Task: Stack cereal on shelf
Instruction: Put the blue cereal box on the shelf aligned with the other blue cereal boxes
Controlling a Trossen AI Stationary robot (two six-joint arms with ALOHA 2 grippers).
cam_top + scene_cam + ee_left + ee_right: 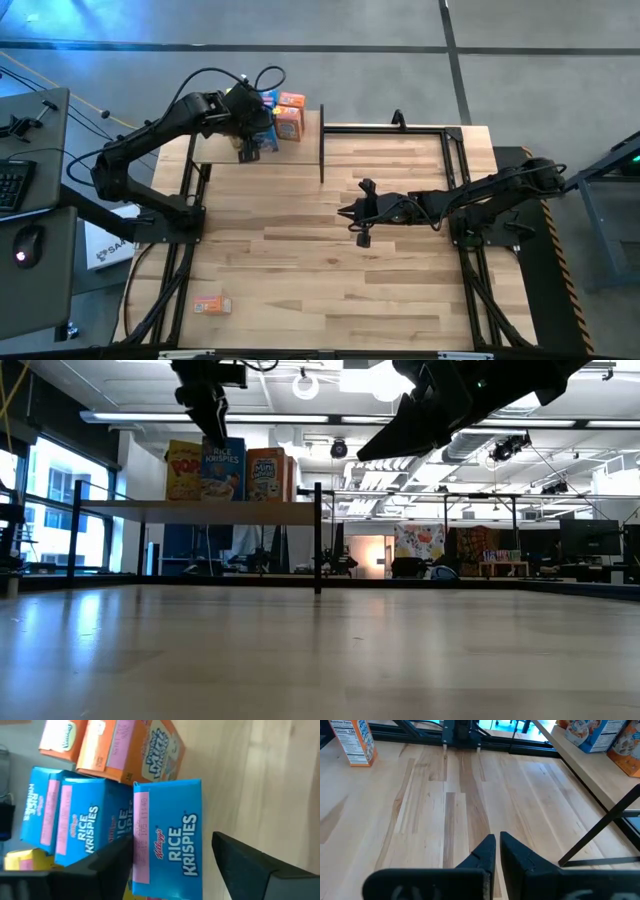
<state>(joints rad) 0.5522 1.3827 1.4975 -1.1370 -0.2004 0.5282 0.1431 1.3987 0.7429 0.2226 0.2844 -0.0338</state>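
Observation:
Several cereal boxes stand on the shelf (215, 148) at the table's far left: yellow (183, 470), blue and orange (268, 473) ones. My left gripper (171, 840) is open above the shelf (200, 510), pointing down. Its fingers stand on either side of the top of a blue Rice Krispies box (167, 820), which stands upright on the board at the front of the group (223, 468). One orange box (212, 305) sits alone on the table's near left. My right gripper (496, 845) is shut and holds nothing, hovering over mid-table (345, 212). My left gripper straddles the blue box's top end from above. A gap shows between one finger (240, 860) and the box's side (197, 830). The other finger (107, 862) lies close against the opposite side, and I cannot tell whether it touches.
The shelf's black posts (321, 140) and a black frame (400, 128) run along the table's far edge. The right wrist view shows the lone orange box (355, 742) and the shelf's edge (585, 775). Bare planks lie between the arms.

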